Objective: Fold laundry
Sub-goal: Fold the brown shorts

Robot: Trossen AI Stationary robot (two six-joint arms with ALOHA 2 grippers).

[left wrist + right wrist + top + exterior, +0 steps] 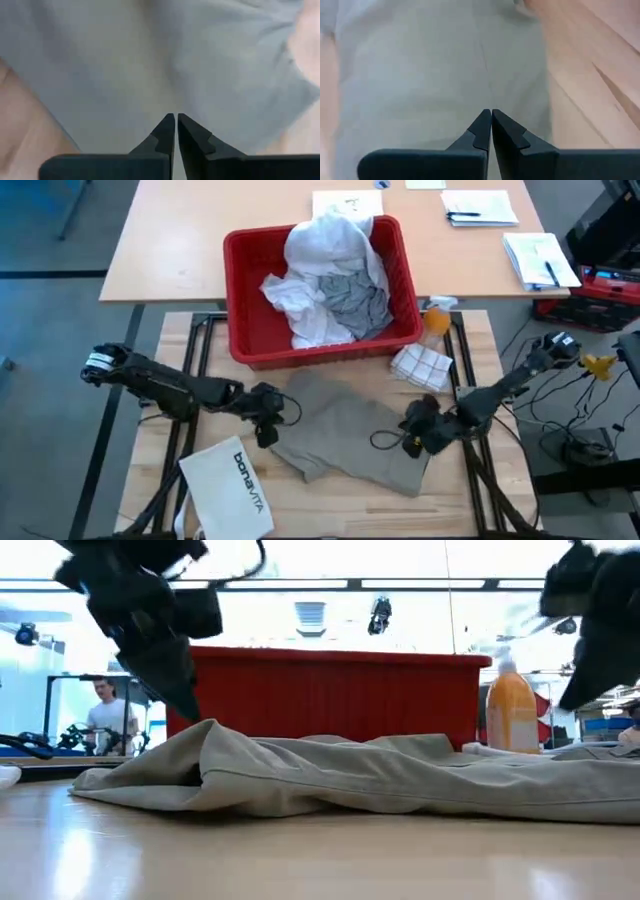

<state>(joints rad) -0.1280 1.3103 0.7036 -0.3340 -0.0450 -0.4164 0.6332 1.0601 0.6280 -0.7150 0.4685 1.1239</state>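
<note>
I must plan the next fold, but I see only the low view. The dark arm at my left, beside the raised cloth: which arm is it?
Observer: It is the left arm. From above, the left gripper is at the left edge of the khaki garment.
Operator: Where is the other one?
Observer: The right gripper is at the same garment's right edge.
Operator: Are their fingers open?
Observer: No. Each wrist view shows the fingers closed together over the cloth. I cannot tell whether cloth is pinched between them.
Operator: What is inside the container behind?
Observer: The red basket holds a white shirt and a grey T-shirt, both crumpled.
</note>
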